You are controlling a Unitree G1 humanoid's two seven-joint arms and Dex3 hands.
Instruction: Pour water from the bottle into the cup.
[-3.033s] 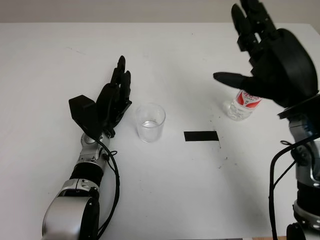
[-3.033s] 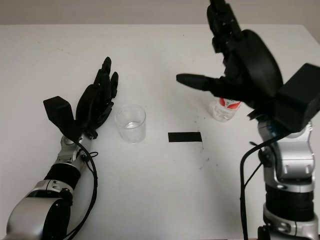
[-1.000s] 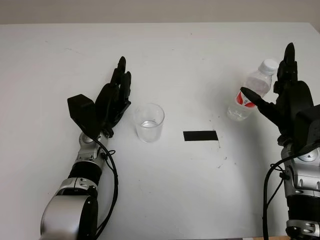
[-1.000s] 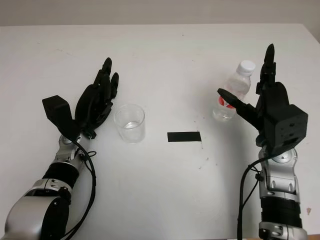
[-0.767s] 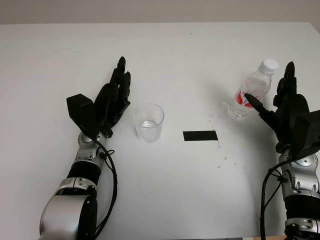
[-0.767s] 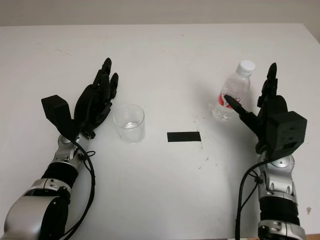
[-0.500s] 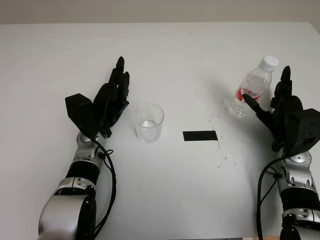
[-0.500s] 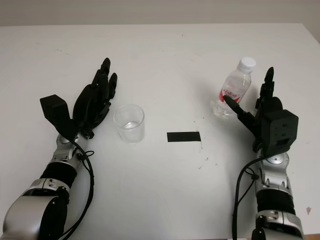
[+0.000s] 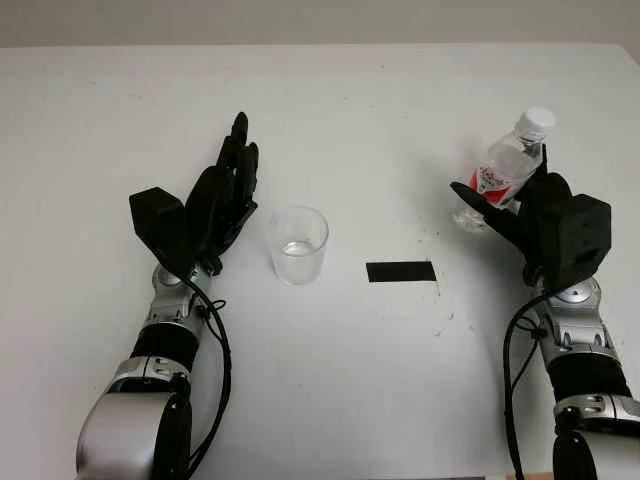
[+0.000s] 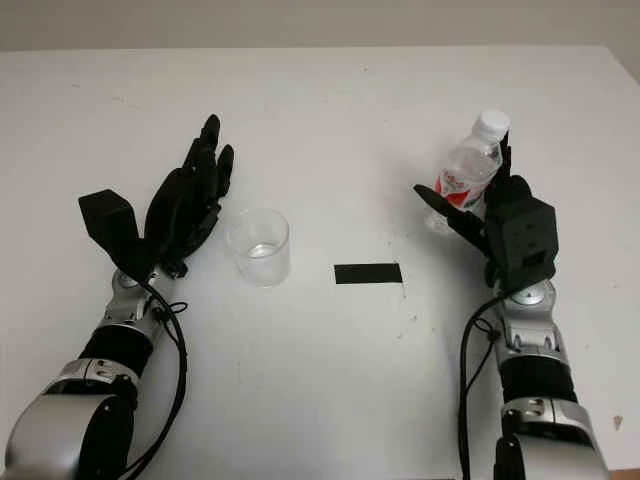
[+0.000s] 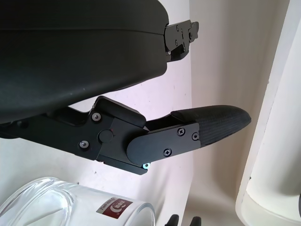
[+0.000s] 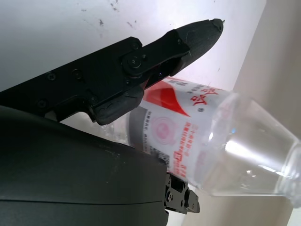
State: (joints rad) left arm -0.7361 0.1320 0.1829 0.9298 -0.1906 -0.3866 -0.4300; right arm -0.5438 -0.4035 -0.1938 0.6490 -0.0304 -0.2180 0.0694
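Observation:
A clear cup [image 9: 299, 245] stands on the white table [image 9: 340, 390], left of centre. My left hand [image 9: 226, 192] is open just to the left of the cup, a small gap away. In the left wrist view the cup's rim [image 11: 51, 203] shows beyond the thumb [image 11: 207, 126]. A clear bottle [image 9: 509, 160] with a white cap and a red label stands at the right, leaning a little. My right hand [image 9: 515, 205] is open around the bottle. Its thumb [image 12: 175, 41] lies across the label [image 12: 188, 117], its other fingers are behind, and the palm is close against the bottle.
A strip of black tape [image 9: 401, 271] lies flat on the table between cup and bottle. The table's far edge runs along the top of the eye views. Bare white tabletop stretches in front of the cup and bottle.
My right hand has come down from high above the table and moved left onto the bottle, its thumb now across the label. The left hand and the cup have stayed put.

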